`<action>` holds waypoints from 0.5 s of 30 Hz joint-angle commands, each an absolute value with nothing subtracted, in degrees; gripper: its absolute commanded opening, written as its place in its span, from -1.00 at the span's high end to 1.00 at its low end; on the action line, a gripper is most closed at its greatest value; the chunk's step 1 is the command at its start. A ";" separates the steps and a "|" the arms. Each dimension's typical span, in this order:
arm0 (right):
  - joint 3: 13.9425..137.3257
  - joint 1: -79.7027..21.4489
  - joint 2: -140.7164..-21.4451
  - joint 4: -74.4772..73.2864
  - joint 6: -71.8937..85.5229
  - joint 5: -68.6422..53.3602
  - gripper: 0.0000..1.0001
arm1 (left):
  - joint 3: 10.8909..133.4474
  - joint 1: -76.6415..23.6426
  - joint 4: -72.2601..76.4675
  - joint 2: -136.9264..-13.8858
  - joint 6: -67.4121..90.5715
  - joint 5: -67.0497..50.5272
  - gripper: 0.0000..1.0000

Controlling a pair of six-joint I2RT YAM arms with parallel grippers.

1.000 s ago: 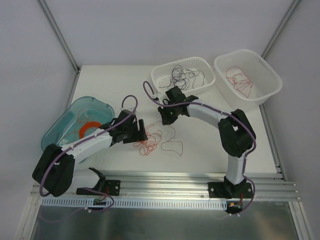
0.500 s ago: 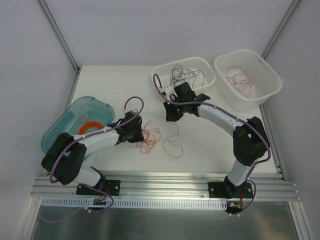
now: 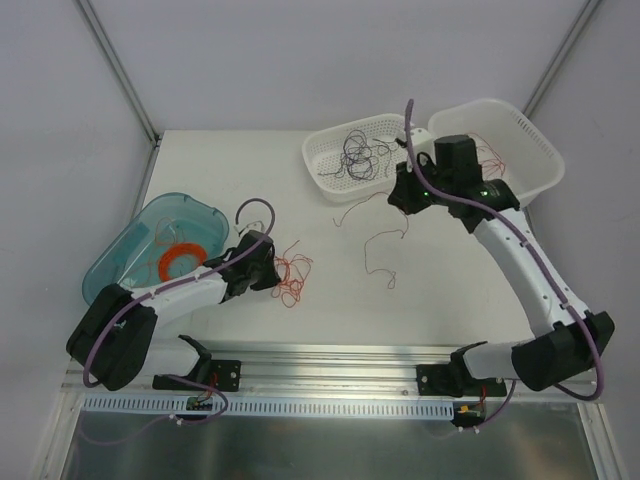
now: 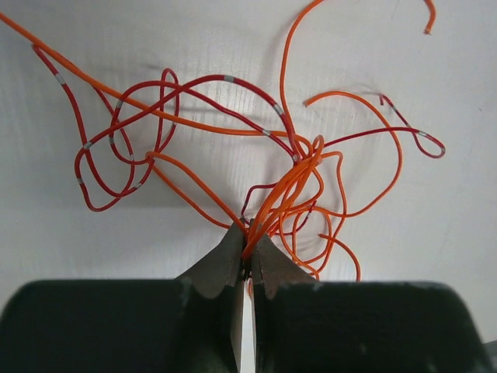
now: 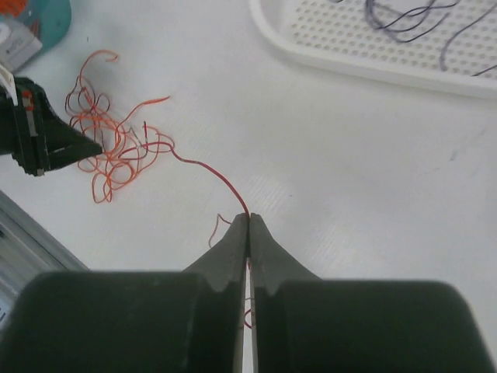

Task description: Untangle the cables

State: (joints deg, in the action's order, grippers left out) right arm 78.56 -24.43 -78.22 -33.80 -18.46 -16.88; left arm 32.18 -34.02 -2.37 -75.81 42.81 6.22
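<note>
Open lane we see: bare table [image 3: 440, 310] front-centre, between the left gripper [image 3: 275, 274] and the right arm [image 3: 525, 265]. Mid-table is cut by the red strand [image 5: 203, 165], hanging from the right gripper [image 3: 400, 200], clear of the red tangle [image 3: 292, 272] that the left gripper pinches. Rear is walled by the left white basket [image 3: 322, 178] and the right white basket [image 3: 548, 170], side by side. Left flank is blocked: the left arm [image 3: 185, 288] lies just beside the teal tub [image 3: 105, 262].

Tub [image 3: 200, 207] at table [image 3: 430, 300] left edge; coil [image 3: 178, 262] inside. Cable tangle [image 3: 290, 270] on table, just right of tub. Loose strand [image 5: 210, 169] mid-table. Basket [image 3: 330, 185] at far centre, second basket [image 3: 540, 185] just right of it; wires [image 3: 362, 155] in both.
</note>
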 commanded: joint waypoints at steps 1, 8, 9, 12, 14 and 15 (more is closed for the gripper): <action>86.29 -20.75 -72.69 -40.15 -17.93 -15.64 0.99 | 30.50 -33.14 -2.29 -71.72 42.46 6.08 1.00; 102.36 -11.88 -72.68 -45.70 -17.23 -13.10 0.99 | 33.48 -33.22 -2.99 -72.24 37.98 -4.19 0.93; 104.13 -11.17 -73.03 -45.70 -17.49 -12.49 0.99 | 33.92 -33.31 -2.99 -72.51 37.19 -5.35 0.91; 109.48 -8.28 -74.44 -45.09 -17.75 -9.76 0.99 | 35.50 -34.10 -3.34 -73.65 34.37 -10.69 0.84; 111.35 -7.04 -75.93 -43.08 -18.02 -7.13 0.99 | 36.47 -34.89 -3.51 -74.61 30.96 -14.48 0.76; 111.97 -5.81 -76.37 -41.76 -18.10 -6.34 0.99 | 37.08 -35.50 -3.69 -75.92 29.81 -18.33 0.74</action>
State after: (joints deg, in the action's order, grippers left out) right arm 109.06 -7.99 -74.35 -43.44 -18.13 -10.70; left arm 34.02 -34.02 -3.40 -73.91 36.07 -7.81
